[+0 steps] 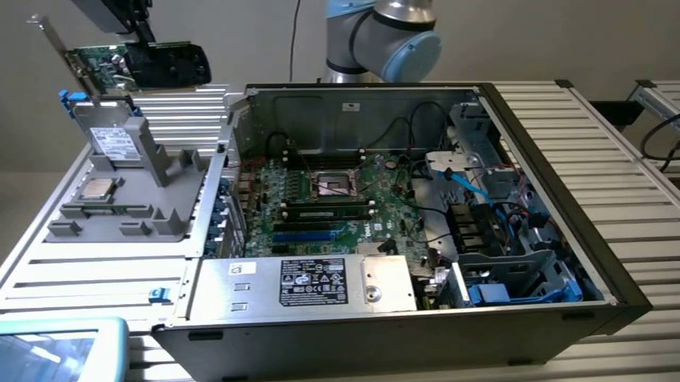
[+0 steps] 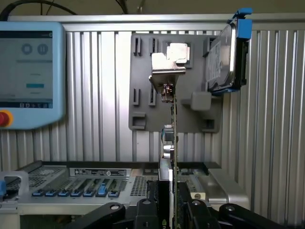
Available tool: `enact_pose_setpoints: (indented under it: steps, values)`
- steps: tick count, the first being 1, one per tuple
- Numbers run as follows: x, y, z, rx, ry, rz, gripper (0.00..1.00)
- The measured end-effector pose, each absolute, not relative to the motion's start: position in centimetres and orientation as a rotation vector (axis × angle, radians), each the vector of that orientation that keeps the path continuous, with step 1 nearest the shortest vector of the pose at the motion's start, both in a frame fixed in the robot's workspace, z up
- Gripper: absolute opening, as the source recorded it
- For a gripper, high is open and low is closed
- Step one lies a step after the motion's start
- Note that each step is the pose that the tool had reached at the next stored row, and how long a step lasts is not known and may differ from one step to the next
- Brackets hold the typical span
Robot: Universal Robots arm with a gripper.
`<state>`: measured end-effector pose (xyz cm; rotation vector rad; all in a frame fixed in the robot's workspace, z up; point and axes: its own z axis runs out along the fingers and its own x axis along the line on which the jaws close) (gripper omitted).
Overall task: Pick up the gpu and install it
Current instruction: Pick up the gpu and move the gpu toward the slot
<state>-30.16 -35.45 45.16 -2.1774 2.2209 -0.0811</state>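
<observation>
The gpu [image 1: 133, 65] hangs in the air at the exterior view's upper left, above the grey parts holder [image 1: 133, 171]. Its green board and black cooler [image 1: 170, 65] both show, and its metal bracket [image 1: 59, 48] juts up and outward. My gripper [image 1: 142, 40] comes down from above and is shut on the card's upper edge. In the wrist view the gpu [image 2: 173, 138] is edge-on, running away from my gripper [image 2: 170, 214], with a black finger [image 2: 145, 210] on either side and the bracket [image 2: 167, 71] at its far end.
The open computer case [image 1: 552, 199] lies on the slatted table with the green motherboard [image 1: 318, 199] inside, blue cables [image 1: 473, 187] and a power supply [image 1: 318, 282] at its near wall. A CPU [image 1: 95, 189] and a blue-edged hard drive [image 2: 226, 57] sit on the holder. A touchscreen pendant [image 1: 59, 350] is at the near corner.
</observation>
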Motion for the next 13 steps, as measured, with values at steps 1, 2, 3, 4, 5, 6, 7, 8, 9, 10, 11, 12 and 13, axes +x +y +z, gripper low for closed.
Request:
enact_pose_setpoints:
  steps: [1,2,3,4,5,6,7,8,9,10,11,12,13]
  values:
    - [-29.7,-35.4,45.2,-2.177,2.221,-0.082,0.27]
    - [-29.2,-35.4,45.2,-2.177,2.221,-0.082,0.27]
    - [-28.8,-35.4,45.1,-2.177,2.221,-0.082,0.27]
    - [-28.4,-35.4,45.1,-2.177,2.221,-0.082,0.27]
    - [-27.9,-35.4,45.1,-2.177,2.221,-0.082,0.27]
    - [-27.5,-35.4,45.1,-2.177,2.221,-0.082,0.27]
    - [-27.2,-35.4,45.1,-2.177,2.221,-0.082,0.27]
    - [-26.8,-35.4,45.1,-2.177,2.221,-0.082,0.27]
    - [-26.4,-35.4,45.0,-2.177,2.221,-0.082,0.27]
    - [-26.0,-35.4,45.0,-2.177,2.221,-0.082,0.27]
    - [-25.6,-35.4,45.0,-2.177,2.221,-0.082,0.27]
    - [-25.2,-35.4,44.9,-2.177,2.221,-0.082,0.27]
    - [-24.9,-35.4,44.9,-2.177,2.221,-0.082,0.27]
